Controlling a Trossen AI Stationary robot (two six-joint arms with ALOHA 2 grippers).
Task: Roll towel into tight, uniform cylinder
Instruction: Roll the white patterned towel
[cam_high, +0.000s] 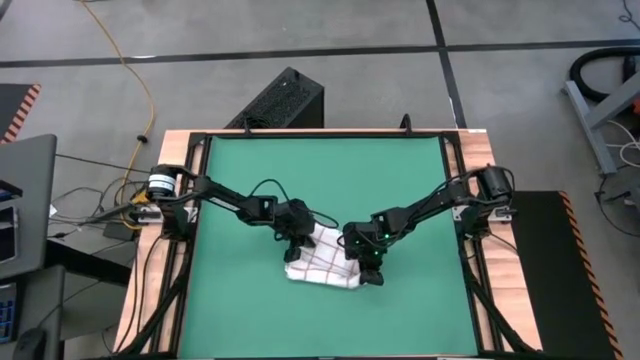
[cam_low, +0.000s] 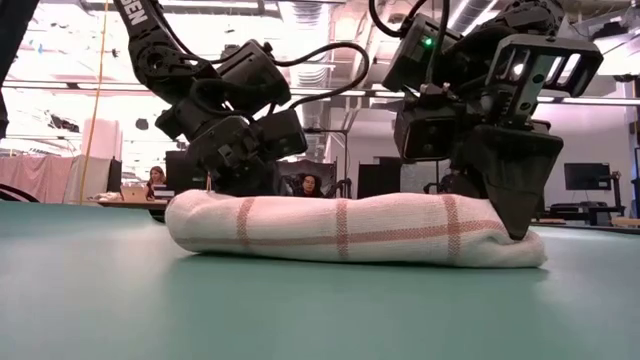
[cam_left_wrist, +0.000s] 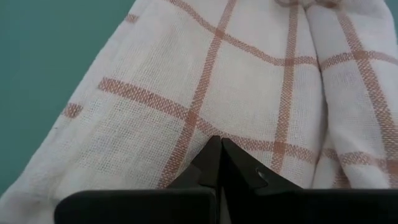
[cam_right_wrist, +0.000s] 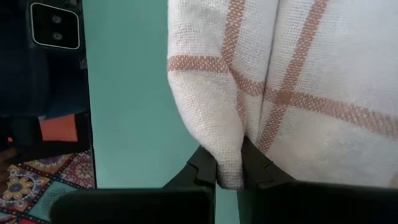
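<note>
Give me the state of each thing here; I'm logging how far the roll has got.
towel: only partly rolled, a wide part still flat, lying on the mat.
left gripper: shut, tips against the towel's cloth.
right gripper: shut on the towel, pinching a fold at its end.
green mat: flat, bare around the towel.

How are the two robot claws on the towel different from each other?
The right gripper pinches a fold of the towel between its fingers; the left gripper is shut with no cloth in it, its tips meeting against the towel. In the high view the right gripper sits at the towel's right end, the left gripper at its left edge. Both are dark, two-fingered and touching the towel.
</note>
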